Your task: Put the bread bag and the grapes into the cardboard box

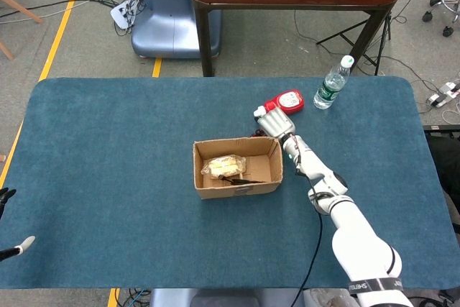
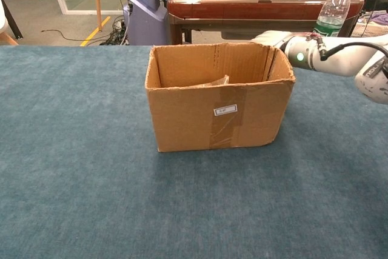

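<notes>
**Cardboard box with bread bag inside, right hand behind it**

Head view: the cardboard box (image 1: 237, 168) sits open near the middle of the blue felt table (image 1: 108, 156), and the bread bag (image 1: 226, 166) lies inside it toward the left. The right hand (image 1: 274, 124) is down just behind the box's far right corner, back of the hand up, fingers pointing away from the robot. Whether those fingers are spread, curled or closed on something I cannot tell, since the hand covers what is under it. The grapes cannot be seen clearly; only a small dark patch (image 1: 256, 133) shows between the hand and the box's rear edge, and I cannot say it is them. A red ketchup bottle (image 1: 283, 102) lies on its side just beyond the hand, and a water bottle (image 1: 331, 84) stands upright near the table's far right edge. The left hand (image 1: 10, 224) shows only as dark and pale fingertips at the frame's lower left corner, apart from each other and holding nothing visible.

Chest view: the box (image 2: 219, 107) faces the camera with a taped seam and a small white label. The right hand (image 2: 271, 38) is largely hidden behind the box's right rear corner, its wrist reaching in from the right; the fingers are out of sight. The water bottle (image 2: 332, 15) stands behind the arm.
</notes>
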